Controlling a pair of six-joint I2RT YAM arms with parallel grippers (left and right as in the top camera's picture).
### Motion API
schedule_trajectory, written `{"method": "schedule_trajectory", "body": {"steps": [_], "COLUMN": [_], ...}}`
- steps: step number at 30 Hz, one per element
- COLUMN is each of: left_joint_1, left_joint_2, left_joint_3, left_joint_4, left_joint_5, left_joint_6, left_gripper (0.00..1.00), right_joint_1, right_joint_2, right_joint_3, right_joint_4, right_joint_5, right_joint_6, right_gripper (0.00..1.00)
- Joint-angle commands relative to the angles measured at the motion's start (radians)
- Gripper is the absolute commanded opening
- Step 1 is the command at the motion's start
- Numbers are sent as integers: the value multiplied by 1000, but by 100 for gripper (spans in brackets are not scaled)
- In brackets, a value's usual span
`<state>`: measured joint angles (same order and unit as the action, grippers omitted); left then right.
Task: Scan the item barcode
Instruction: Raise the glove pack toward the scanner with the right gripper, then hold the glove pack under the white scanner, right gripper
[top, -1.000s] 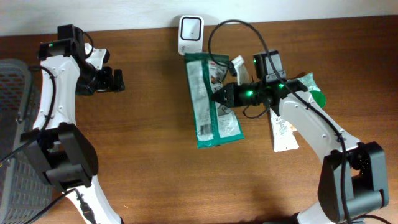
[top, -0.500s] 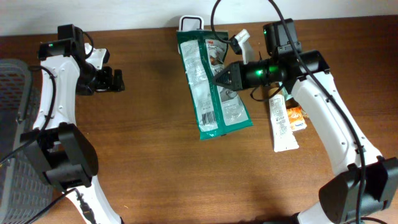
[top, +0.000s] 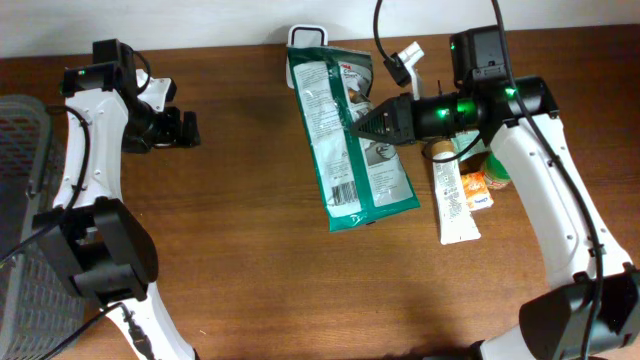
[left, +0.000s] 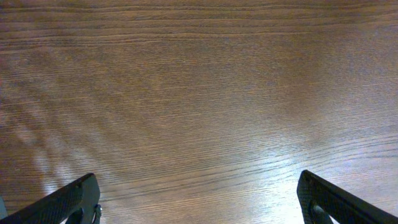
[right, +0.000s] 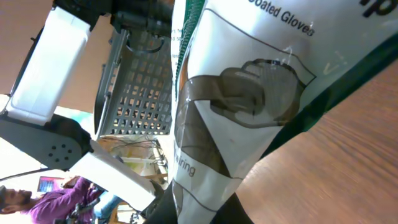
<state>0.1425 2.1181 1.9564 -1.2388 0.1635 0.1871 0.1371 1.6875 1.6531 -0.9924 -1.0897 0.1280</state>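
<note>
The right gripper (top: 354, 126) has its fingers clamped on the middle of the glove pack (top: 330, 95). The pack's far end lies over the scanner (top: 307, 36). The left gripper (top: 186, 128) has its fingers wide apart and empty. The pack is probably light, floppy, slippery film, so pinch a seam edge firmly.

On the packet (right: 236, 112), at the far end from the right gripper (right: 199, 210): "oated Gloves", first letter cut off by the frame edge. Close beyond the fingertips, running sideways: what reads as "wiring". From overhead, a barcode (top: 345, 190) below the gripper, digits too small to read.
</note>
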Motion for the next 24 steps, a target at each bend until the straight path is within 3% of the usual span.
{"method": "schedule_trajectory", "body": {"steps": [1, 4, 6, 7, 9, 14, 17, 21, 24], "left_joint_1": [5, 5, 5, 5, 5, 5, 5, 5, 5], "left_joint_2": [-5, -5, -5, -5, -5, -5, -5, -5, -5], "left_joint_3": [18, 18, 18, 18, 18, 18, 18, 18, 18], "left_joint_4": [-1, -1, -1, -1, -1, -1, -1, -1, -1], "left_joint_5": [-4, -4, -4, -4, -4, -4, -4, -4, -4], "left_joint_6": [10, 10, 10, 10, 10, 10, 10, 10, 10], "left_gripper": [99, 99, 99, 99, 99, 99, 99, 99, 99], "right_joint_1": [25, 155, 233, 258, 306, 327, 327, 327, 327], "right_joint_2": [-30, -8, 49, 81, 185, 442, 565, 700, 776], "right_joint_3": [24, 24, 24, 24, 24, 24, 24, 36, 138], "right_joint_4": [114, 357, 565, 663, 917, 1438, 1618, 1819, 1826], "right_joint_5": [170, 768, 996, 1077, 1225, 1338, 1337, 1250, 1230], "right_joint_6": [14, 19, -74, -130, -381, -810, -1009, -1139, -1146], "right_gripper": [4, 4, 4, 4, 4, 4, 4, 4, 4]}}
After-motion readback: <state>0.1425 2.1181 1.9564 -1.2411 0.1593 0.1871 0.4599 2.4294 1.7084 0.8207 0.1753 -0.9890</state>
